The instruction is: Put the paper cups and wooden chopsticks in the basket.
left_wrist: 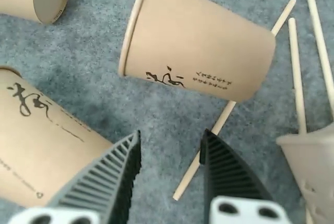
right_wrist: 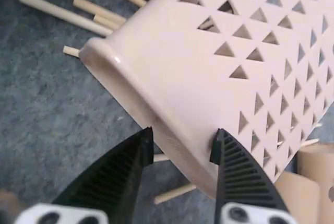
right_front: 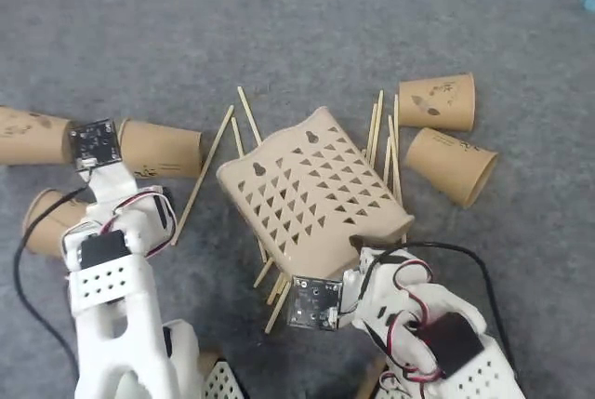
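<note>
Right gripper (right_wrist: 183,135), in its own wrist view, has its jaws apart astride the rim of the basket (right_wrist: 172,78), one jaw outside the rim and one over the perforated wall. I cannot tell whether either touches it, and loose chopsticks (right_wrist: 62,12) lie just beyond the rim. In the left wrist view the left gripper (left_wrist: 169,143) is also spread and empty, hovering over the grey carpet (left_wrist: 94,78) between a near cup (left_wrist: 36,130) and a farther cup (left_wrist: 198,51) that lies on its side across one chopstick (left_wrist: 229,109). From the high view the basket (right_front: 311,185) sits at the centre of the frame, tipped over with its patterned wall up. Two cups (right_front: 437,101) lie at upper right and three cups (right_front: 160,148) at the left edge, with chopsticks scattered around. Nothing appears loaded, so I judge the step to be righting the basket. The next move calls for closing on the rim and turning the opening upward.
</note>
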### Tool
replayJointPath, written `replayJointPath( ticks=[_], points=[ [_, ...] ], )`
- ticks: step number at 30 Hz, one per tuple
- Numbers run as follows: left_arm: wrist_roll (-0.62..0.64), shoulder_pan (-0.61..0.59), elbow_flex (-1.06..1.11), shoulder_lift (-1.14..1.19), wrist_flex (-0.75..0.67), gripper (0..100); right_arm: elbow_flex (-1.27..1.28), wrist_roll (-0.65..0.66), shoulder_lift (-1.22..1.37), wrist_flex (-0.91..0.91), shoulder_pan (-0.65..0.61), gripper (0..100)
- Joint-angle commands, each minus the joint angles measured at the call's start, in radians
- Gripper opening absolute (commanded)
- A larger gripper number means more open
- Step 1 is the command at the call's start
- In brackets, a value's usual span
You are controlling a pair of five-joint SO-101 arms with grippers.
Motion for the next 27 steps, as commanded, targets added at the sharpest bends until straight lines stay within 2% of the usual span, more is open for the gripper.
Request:
replayJointPath(
  ticks=[1,6,13,27],
  points=[
    [-0.003,0.002,0.013,-0.029,-0.048,18,0.032,-0.018,0.005,-0.122,0.001,18.8],
    [-0.003,0.002,0.016,-0.029,-0.055,18,0.049,-0.161,0.005,-0.315,0.019,18.9],
    [-0.003,0.002,0.018,-0.029,-0.055,18,0.149,-0.281,0.008,-0.610,0.091,18.8],
    [-0.005,0.044,0.035,-0.035,-0.057,18,0.258,-0.285,0.015,-0.776,0.070,19.1]
  ],
)
